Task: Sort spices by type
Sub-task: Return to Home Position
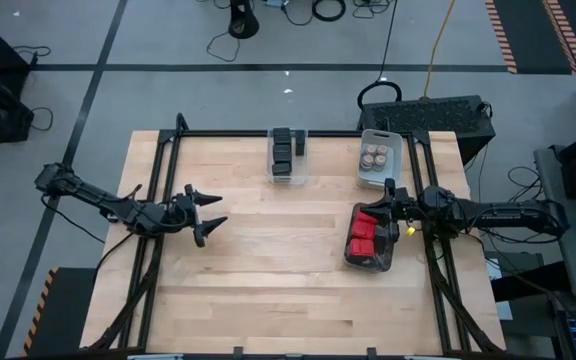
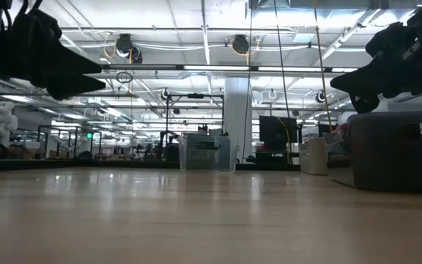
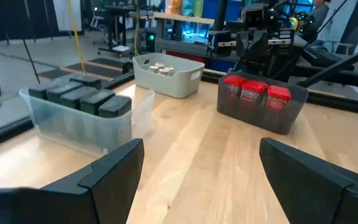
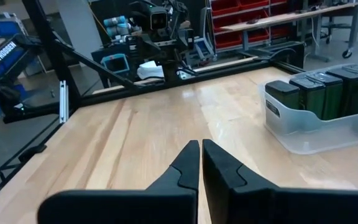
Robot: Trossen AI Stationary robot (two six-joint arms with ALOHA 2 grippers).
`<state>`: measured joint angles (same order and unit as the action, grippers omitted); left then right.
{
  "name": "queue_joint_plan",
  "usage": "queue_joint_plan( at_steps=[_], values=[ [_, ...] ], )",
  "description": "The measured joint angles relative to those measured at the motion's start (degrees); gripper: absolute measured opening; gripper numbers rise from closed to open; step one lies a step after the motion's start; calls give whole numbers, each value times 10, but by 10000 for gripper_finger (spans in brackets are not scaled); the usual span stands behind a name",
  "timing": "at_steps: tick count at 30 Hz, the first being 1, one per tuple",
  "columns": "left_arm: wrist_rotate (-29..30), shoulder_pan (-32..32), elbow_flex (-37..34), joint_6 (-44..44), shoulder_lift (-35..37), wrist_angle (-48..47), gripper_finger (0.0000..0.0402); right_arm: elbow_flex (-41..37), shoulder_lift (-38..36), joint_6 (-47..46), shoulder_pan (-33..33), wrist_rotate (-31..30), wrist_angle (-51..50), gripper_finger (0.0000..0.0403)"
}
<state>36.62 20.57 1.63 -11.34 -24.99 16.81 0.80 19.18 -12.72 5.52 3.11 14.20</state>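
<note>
You have the left end effector (image 1: 220, 208) hovering above the left middle of the desk (image 1: 268, 290), its fingers spread wide. Across from it on your right, the right end effector (image 4: 200, 144) hangs with fingers pressed together over the far end of the dark bin (image 3: 253, 118), where the red tins (image 3: 252, 89) stand packed. Along the far edge you see the dark grey tins (image 3: 82, 98) lined up in a clear bin (image 3: 73, 130). Beside it, the round tan-topped jars (image 3: 160, 67) sit in a white bin (image 3: 173, 87).
</note>
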Motion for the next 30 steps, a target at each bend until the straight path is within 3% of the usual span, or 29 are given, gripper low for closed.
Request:
queue_joint_plan(
  at_steps=[6,11,18,23,30],
  values=[
    [2,-49,0,32,0,5,326,0,0,18,0,0,1,0],
    [-135,-139,0,58,1,2,326,0,0,13,0,0,1,0],
    [-233,-252,0,59,17,-15,326,0,0,12,0,2,0,0],
    [-350,-297,0,54,54,-48,326,0,0,12,0,2,-16,0],
    [-363,-328,-12,35,110,-60,326,0,0,15,0,21,-21,0]
  ],
)
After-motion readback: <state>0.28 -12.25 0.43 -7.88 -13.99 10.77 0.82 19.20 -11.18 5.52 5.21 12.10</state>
